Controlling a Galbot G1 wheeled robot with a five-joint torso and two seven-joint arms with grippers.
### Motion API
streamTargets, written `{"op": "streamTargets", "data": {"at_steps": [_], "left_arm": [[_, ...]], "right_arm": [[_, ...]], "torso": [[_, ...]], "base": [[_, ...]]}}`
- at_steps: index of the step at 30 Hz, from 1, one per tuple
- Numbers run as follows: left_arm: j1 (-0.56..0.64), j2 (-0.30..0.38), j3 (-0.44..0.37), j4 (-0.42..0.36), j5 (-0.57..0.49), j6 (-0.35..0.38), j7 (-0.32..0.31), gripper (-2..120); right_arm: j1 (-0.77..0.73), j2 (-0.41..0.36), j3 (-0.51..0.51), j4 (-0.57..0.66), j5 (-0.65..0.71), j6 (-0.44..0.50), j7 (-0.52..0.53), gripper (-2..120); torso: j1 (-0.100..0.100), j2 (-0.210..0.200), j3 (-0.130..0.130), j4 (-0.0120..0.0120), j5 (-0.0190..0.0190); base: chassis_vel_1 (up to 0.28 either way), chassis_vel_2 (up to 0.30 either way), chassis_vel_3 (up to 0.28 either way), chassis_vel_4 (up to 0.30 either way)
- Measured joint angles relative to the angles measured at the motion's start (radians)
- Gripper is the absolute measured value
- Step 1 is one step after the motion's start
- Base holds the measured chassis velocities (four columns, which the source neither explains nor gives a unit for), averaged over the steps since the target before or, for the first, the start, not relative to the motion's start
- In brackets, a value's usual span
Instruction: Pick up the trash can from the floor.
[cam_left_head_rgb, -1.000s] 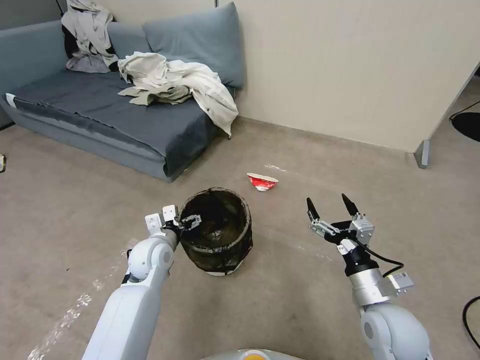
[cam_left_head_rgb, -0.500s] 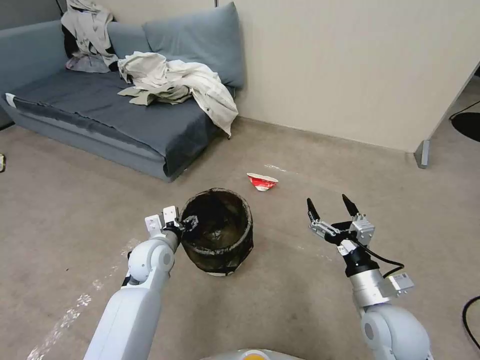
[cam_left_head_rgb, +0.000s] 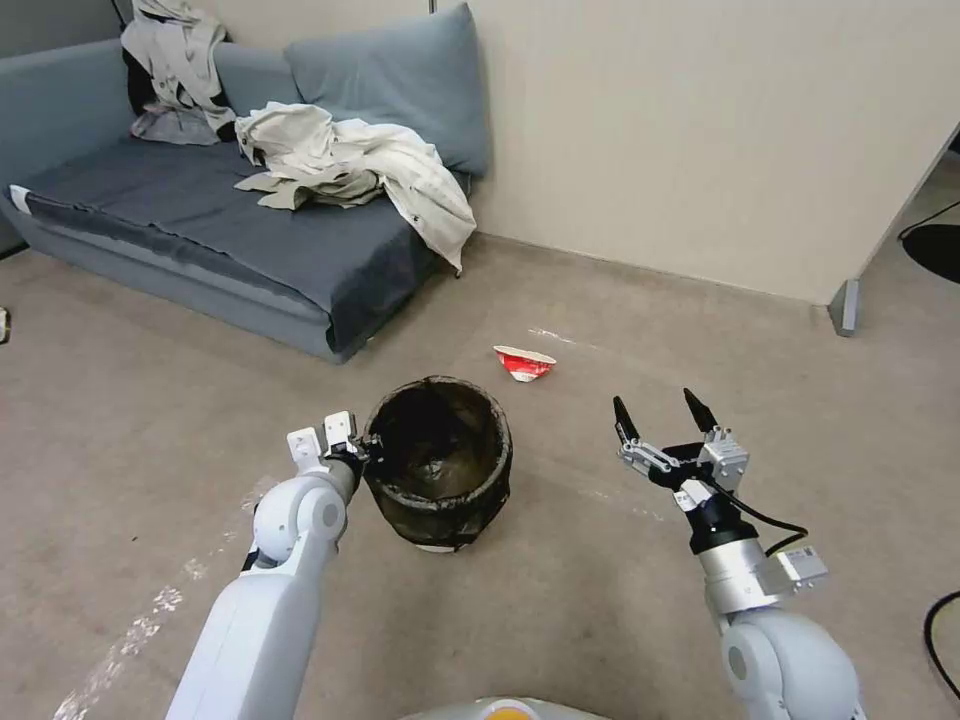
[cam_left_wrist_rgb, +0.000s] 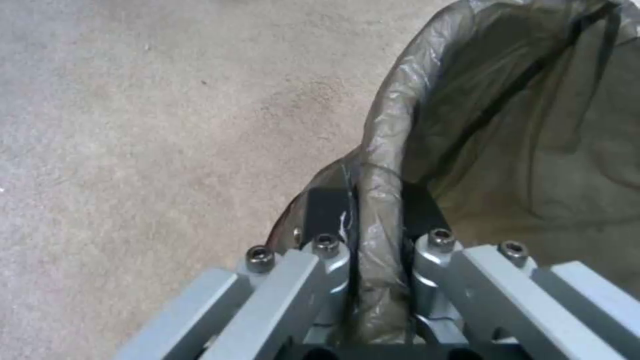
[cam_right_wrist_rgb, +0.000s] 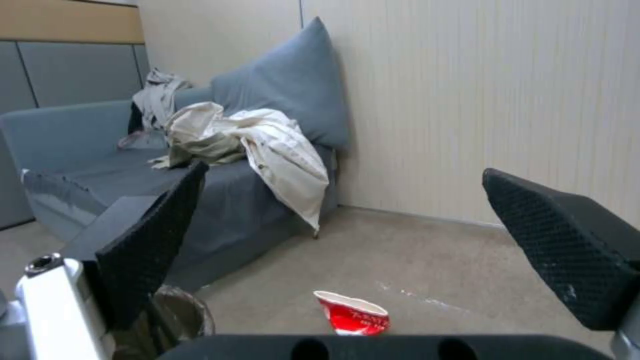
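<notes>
One thin pinch is all the left hand (cam_left_head_rgb: 368, 447) has — pressed onto the trash can's (cam_left_head_rgb: 440, 462) bag-covered rim, can on the floor (cam_left_head_rgb: 150, 400) — so a slow, vertical lift suits; right hand (cam_left_head_rgb: 660, 410) hovers spread.

1. The small round white plastic trash can (cam_left_head_rgb: 438, 465) wears a thin, crinkled, glossy brown translucent film bag (cam_left_wrist_rgb: 387, 150) over its rim.
2. The left gripper (cam_left_wrist_rgb: 377, 220), brushed grey metal with dark screws, pinches that film.
3. Beneath it, the beige short-pile carpet floor (cam_left_head_rgb: 600, 600) looks matt and rough.
4. The right gripper (cam_left_head_rgb: 660, 412) has black, dimpled, rubbery pads (cam_right_wrist_rgb: 560, 250).
</notes>
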Motion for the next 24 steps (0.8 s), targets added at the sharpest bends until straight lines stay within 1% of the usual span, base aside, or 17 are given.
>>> {"op": "streamTargets", "data": {"at_steps": [5,13,17,18,20,21,24], "left_arm": [[0.001,0.0,0.0,-0.002,0.0,0.0,0.0,5],[0.015,0.0,-0.009,-0.035,-0.004,-0.017,0.0,4],[0.029,0.003,-0.018,-0.079,-0.02,-0.029,0.001,4],[0.029,0.003,-0.018,-0.079,-0.02,-0.029,0.001,4],[0.038,0.006,-0.023,-0.116,-0.028,-0.029,0.0,4],[0.038,0.006,-0.023,-0.116,-0.028,-0.029,0.0,4],[0.061,0.017,-0.032,-0.182,-0.048,-0.022,-0.008,4]], "right_arm": [[0.0,0.0,0.0,-0.001,-0.001,0.0,0.0,100],[-0.004,0.0,-0.001,-0.001,-0.003,0.001,-0.001,100],[-0.006,0.0,-0.003,0.004,-0.006,0.001,-0.001,100],[-0.006,0.0,-0.003,0.004,-0.006,0.001,-0.001,100],[-0.007,-0.001,-0.003,0.008,-0.006,0.001,-0.001,100],[-0.007,-0.001,-0.003,0.008,-0.006,0.001,-0.001,100],[-0.009,-0.003,-0.003,0.015,-0.007,0.0,-0.002,100]], "torso": [[0.0,0.0,0.0,0.0,0.0001],[0.0,0.0,0.0,0.0,0.0003],[0.0,0.0,0.0,0.0,0.0003],[0.0,0.0,0.0,0.0,0.0003],[0.0,0.0,0.0,0.0001,0.0004],[0.0,0.0,0.0,0.0001,0.0004],[0.0,0.0,0.0,0.0001,0.0003]], "base": [[0.0,0.0,0.0,0.0],[0.0,0.0,0.0,0.0],[0.0,0.0,0.0,0.0],[0.0,0.0,0.0,0.0],[0.0,0.0,0.0,0.0],[0.0,0.0,0.0,0.0],[0.0,0.0,0.0,0.0]]}}
